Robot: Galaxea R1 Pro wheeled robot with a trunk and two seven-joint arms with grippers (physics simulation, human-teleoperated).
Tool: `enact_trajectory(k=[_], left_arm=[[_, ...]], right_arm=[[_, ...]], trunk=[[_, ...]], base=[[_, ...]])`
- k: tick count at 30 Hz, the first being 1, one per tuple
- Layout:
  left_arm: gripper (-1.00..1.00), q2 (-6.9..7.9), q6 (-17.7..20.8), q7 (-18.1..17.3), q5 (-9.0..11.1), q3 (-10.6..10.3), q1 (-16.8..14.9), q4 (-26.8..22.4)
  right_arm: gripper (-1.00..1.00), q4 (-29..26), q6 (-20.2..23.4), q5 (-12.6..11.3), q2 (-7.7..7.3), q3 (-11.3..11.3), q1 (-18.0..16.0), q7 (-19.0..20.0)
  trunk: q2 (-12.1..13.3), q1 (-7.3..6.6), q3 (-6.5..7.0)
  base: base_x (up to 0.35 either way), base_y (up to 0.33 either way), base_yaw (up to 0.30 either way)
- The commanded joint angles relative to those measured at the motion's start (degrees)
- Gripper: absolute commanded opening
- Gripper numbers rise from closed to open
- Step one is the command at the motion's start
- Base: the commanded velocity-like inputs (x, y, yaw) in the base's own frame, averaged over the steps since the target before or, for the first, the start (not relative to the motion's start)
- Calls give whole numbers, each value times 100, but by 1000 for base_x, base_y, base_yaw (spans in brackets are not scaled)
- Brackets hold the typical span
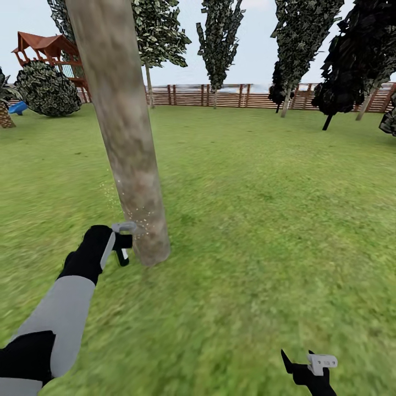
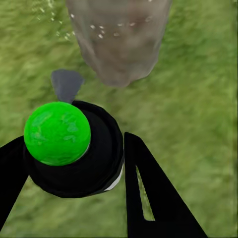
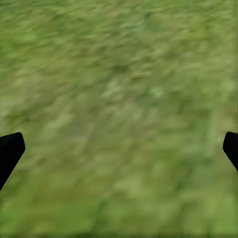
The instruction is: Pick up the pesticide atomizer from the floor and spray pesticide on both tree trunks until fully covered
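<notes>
Beside the trunk (image 1: 129, 165) base, left gripper (image 2: 74, 163) clamped on the atomizer (image 2: 57, 133); specks (image 1: 140, 217) apparently landing low. Next: aim higher. Right gripper (image 1: 308, 369) jaws apart.

My left arm (image 1: 63, 313): grey forearm, black wrist & elbow. Grippers (image 3: 119, 148) black w/ flat tapered fingers (image 2: 148, 198), one slotted; small grey bracket by right one.
</notes>
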Motion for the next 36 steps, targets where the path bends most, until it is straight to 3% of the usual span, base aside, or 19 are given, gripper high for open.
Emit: enact_trajectory(k=[1,2,4,7,11,13,17,21,25,27,31,32,36], left_arm=[[-100,-119,68,0,-43,-5,-1,-75],[-100,-352,315,2,-54,-45,-2,-305],[-100,-449,583,1,-50,-229,-2,-647],[-100,-373,681,0,-42,-282,-2,-783],[-100,-71,699,-6,-33,-263,-8,-833],[-100,-93,720,0,-37,-306,6,-1032],[-100,-349,746,0,-37,-334,-12,-1244],[-100,-298,755,0,-44,-316,-36,-1473],[-100,-11,758,0,-55,-269,-162,-1485],[-100,19,783,0,-46,-280,-193,-1495],[-100,-190,814,0,-43,-326,-215,-1509],[-100,-313,823,0,-53,-334,-224,-1511],[-100,-245,827,3,-52,-301,-202,-1500]], right_arm=[[100,0,0,0,0,2,0,0],[100,0,-1,0,0,-1,0,0],[100,0,-2,0,0,1,0,0],[100,0,0,0,0,1,0,0],[100,0,0,1,0,2,0,0],[100,0,-2,0,0,2,-1,0],[100,0,-2,0,0,0,-1,0],[100,0,-2,0,0,1,0,0],[100,0,-5,0,0,1,0,0],[100,0,-5,0,0,-2,0,0],[100,0,-3,0,0,-4,0,0],[100,0,-3,0,0,-5,-1,0],[100,0,0,0,0,-2,0,0]], trunk=[[0,0,0],[0,0,0],[0,0,0],[0,0,0],[0,0,0],[0,0,0],[0,0,0],[0,0,0],[0,0,0],[0,0,0],[0,0,0],[0,0,0],[0,0,0]], base=[[0,0,0],[0,0,0],[0,0,0],[0,0,0],[0,0,0],[-182,0,0],[-135,0,0],[-6,0,0],[0,0,0],[0,0,0],[0,0,0],[0,0,0],[0,0,0]])
